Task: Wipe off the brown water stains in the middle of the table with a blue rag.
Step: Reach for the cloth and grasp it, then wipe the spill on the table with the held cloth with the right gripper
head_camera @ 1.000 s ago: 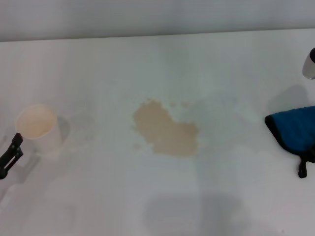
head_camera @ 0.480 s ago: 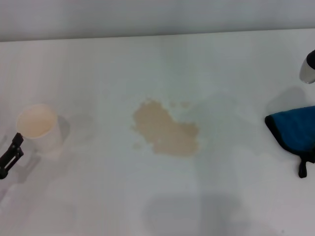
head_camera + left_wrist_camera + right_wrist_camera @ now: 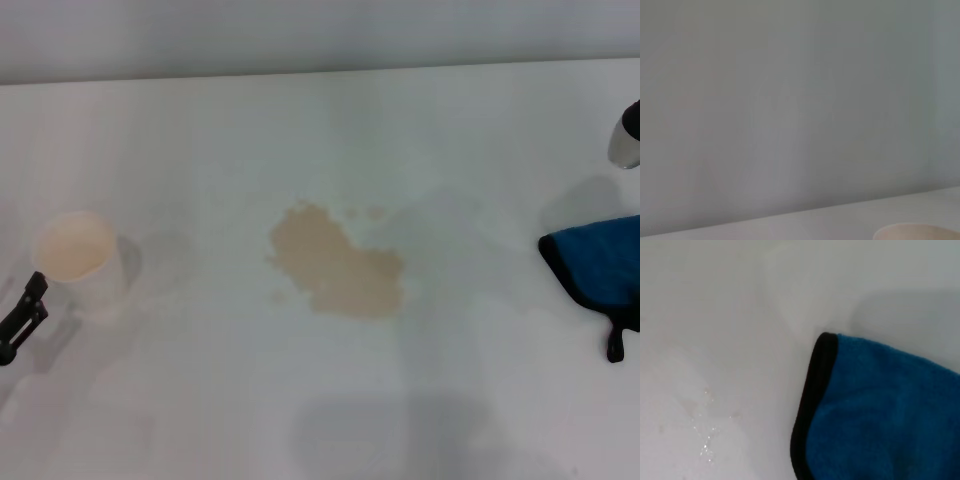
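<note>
Right gripper [image 3: 627, 135] (finger state cannot be told) is held above the bright blue black-edged rag [image 3: 600, 262]; the tan-brown stain [image 3: 338, 265] could be smeared if too little cloth is gathered.

This looks like a test room for a robot, not a home. There is only a big plain white desk [image 3: 200, 140] with a bare pale wall [image 3: 320, 35] behind it. On the desk sit just a few things: a paper cup [image 3: 78, 262], a brown spill [image 3: 337, 264] and a blue rag [image 3: 600, 262].
</note>
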Controlling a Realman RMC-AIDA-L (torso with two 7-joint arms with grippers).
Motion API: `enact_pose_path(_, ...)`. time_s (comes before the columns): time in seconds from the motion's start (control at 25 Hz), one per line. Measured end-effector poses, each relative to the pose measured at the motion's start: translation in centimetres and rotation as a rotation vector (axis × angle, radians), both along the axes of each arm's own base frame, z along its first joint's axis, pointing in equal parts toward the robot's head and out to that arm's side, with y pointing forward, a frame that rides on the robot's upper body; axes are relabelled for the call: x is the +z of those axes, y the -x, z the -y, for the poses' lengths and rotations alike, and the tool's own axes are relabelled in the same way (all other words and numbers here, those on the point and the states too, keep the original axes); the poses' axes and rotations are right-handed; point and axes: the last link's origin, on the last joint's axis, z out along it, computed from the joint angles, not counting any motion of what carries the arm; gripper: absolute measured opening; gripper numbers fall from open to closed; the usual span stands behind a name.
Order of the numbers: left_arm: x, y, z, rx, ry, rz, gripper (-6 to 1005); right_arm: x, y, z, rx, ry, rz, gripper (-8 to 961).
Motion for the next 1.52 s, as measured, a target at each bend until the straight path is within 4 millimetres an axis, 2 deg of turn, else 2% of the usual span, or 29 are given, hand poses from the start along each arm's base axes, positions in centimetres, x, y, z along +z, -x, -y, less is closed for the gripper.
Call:
enact_pose_path(0.08, 0.0, 0.0, -0.1, 0.002, 0.001, -0.002, 887, 0.0, 0.0, 0.0, 0.002, -0.002, 0.0, 264)
enact_pose_path(0.28, 0.0, 0.0, -0.2, 0.0, 0.001, -0.001, 888, 0.1, 0.1, -0.1, 0.01, 0.003, 0.001, 90)
enact_pose_path(0.52, 0.1, -0.1, -0.4, 0.001, -0.006, 0.001, 887, -0.2, 0.3, -0.2, 0.034, 0.028, -0.005, 22)
enact_pose_path(0.68, 0.1, -0.1, -0.5, -0.001, -0.007, 0.001, 887, -0.8, 1.1, -0.3, 0.059, 0.052, -0.051, 22)
enact_pose_path(0.96, 0.1, -0.3, -0.8, -0.008, -0.007, 0.002, 888, -3.0, 3.8, -0.9, 0.136, 0.133, -0.147, 23)
enact_pose_path(1.52, 0.1, -0.5, -1.0, -0.012, -0.009, 0.005, 888, -8.4, 10.8, -2.8, 0.318, 0.306, -0.227, 23)
